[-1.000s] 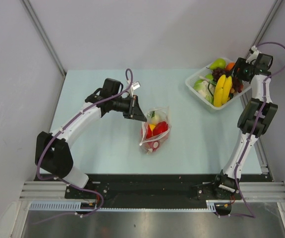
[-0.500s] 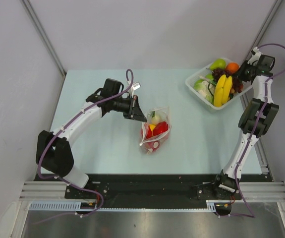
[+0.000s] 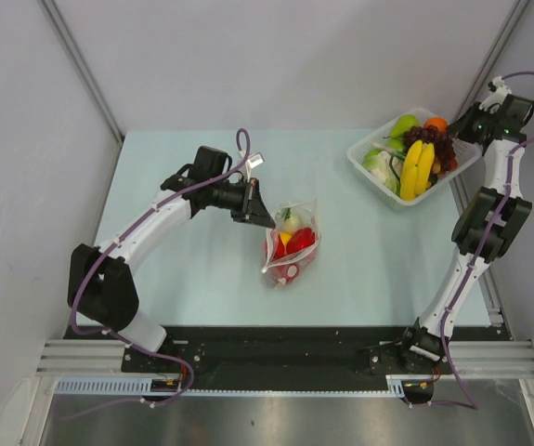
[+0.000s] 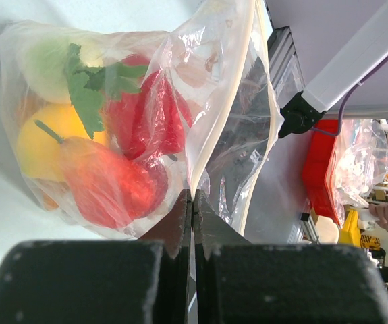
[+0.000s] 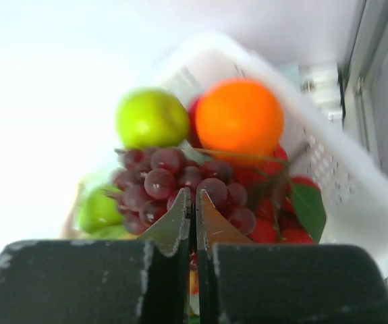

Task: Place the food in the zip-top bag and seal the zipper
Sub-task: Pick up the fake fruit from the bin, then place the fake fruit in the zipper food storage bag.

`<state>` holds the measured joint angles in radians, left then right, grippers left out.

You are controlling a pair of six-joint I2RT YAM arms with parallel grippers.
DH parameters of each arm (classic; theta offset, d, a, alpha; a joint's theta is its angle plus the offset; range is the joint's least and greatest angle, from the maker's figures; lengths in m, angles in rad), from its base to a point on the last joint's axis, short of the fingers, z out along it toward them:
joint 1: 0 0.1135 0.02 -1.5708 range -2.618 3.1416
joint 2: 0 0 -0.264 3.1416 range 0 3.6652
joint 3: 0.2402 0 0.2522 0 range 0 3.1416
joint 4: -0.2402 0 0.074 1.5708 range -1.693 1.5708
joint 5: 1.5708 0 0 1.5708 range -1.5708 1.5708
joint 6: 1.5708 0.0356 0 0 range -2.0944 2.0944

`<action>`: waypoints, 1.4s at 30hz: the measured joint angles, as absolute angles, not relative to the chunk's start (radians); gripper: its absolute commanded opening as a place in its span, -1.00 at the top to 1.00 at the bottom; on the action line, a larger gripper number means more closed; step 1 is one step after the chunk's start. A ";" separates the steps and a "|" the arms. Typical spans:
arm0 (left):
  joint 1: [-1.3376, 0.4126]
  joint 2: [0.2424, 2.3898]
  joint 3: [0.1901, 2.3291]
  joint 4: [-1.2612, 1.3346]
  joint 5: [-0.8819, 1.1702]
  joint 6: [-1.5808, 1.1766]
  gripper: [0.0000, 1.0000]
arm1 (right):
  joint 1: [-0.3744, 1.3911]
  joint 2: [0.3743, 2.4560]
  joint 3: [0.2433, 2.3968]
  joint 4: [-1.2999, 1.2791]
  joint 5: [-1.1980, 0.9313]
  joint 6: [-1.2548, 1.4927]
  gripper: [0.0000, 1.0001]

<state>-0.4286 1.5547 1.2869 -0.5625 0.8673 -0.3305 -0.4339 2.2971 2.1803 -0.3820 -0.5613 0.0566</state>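
The zip-top bag lies mid-table, holding a yellow lemon, a red bell pepper and a green-topped radish. Its mouth gapes, and the pale zipper strip runs down into my left gripper, which is shut on that edge of the bag. In the top view the left gripper sits at the bag's upper left corner. My right gripper is shut on the purple grapes. It hovers by the far right corner of the basket. From above, the right gripper is at the grapes.
A white lattice basket at the back right holds bananas, an orange, a green apple, red fruit and greens. The basket wall is close to my right fingers. A grey wall stands behind.
My right gripper has shut and drawn back from over the basket toward the far right corner. The left gripper and the bag have not moved.
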 measured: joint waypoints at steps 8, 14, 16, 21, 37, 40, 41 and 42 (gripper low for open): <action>-0.429 1.555 1.287 -0.563 0.867 -0.331 1.00 | -0.437 2.191 2.181 -0.288 -0.611 0.128 1.00; -0.429 1.555 1.287 -0.563 0.867 -0.331 1.00 | -0.436 2.131 2.181 -0.239 -0.645 0.166 1.00; -0.429 1.555 1.287 -0.563 0.867 -0.331 1.00 | -0.433 2.107 2.181 -0.228 -0.661 0.177 1.00; -0.429 1.555 1.287 -0.562 0.867 -0.331 1.00 | -0.414 2.017 2.181 -0.204 -0.699 0.214 1.00; -0.429 1.555 1.287 -0.545 0.870 -0.341 1.00 | -0.128 1.518 1.856 -0.086 -0.836 0.324 1.00; -0.429 1.555 1.287 -0.543 0.871 -0.341 1.00 | -0.036 1.448 1.745 -0.079 -0.845 0.353 1.00; -0.429 1.555 1.287 -0.543 0.871 -0.341 1.00 | -0.006 1.430 1.710 -0.081 -0.847 0.359 1.00; -0.429 1.555 1.287 -0.543 0.872 -0.342 1.00 | 0.030 1.415 1.677 -0.087 -0.846 0.363 1.00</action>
<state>-0.4286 1.5547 1.2869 -0.5426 0.8719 -0.3416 0.0303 1.4151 1.6768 -0.0872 -0.8463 0.3630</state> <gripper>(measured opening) 0.005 0.021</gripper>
